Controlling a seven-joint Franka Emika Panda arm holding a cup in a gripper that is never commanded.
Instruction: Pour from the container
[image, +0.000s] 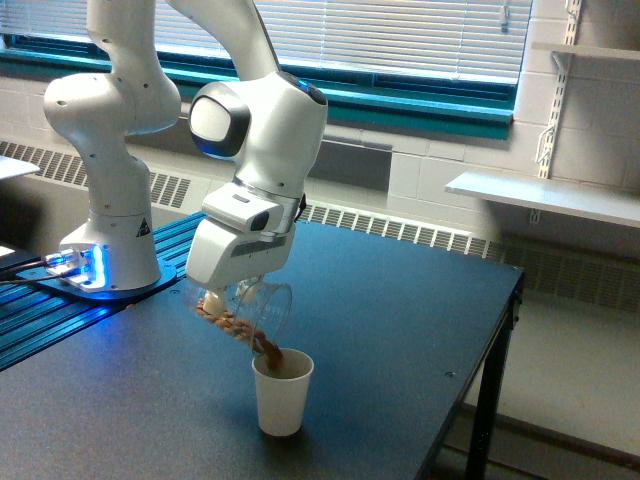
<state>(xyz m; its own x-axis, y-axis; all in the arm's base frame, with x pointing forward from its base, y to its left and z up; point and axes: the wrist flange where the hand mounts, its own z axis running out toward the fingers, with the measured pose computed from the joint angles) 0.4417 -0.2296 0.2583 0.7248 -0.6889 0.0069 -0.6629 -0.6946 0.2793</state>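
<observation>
Our tool (243, 292) grips the container (252, 313), tipped mouth-down so its brown pieces fall into the paper cup (281, 392).

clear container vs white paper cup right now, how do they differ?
Material: the clear container is see-through, with brown pieces visible inside; the white paper cup is opaque.
Pose: the container is tipped steeply, mouth down toward the cup; the cup stands upright.
Support: the container is held by the hand above the table; the cup rests on it.
Shared: both are open-topped cups, and brown pieces show in both.
</observation>
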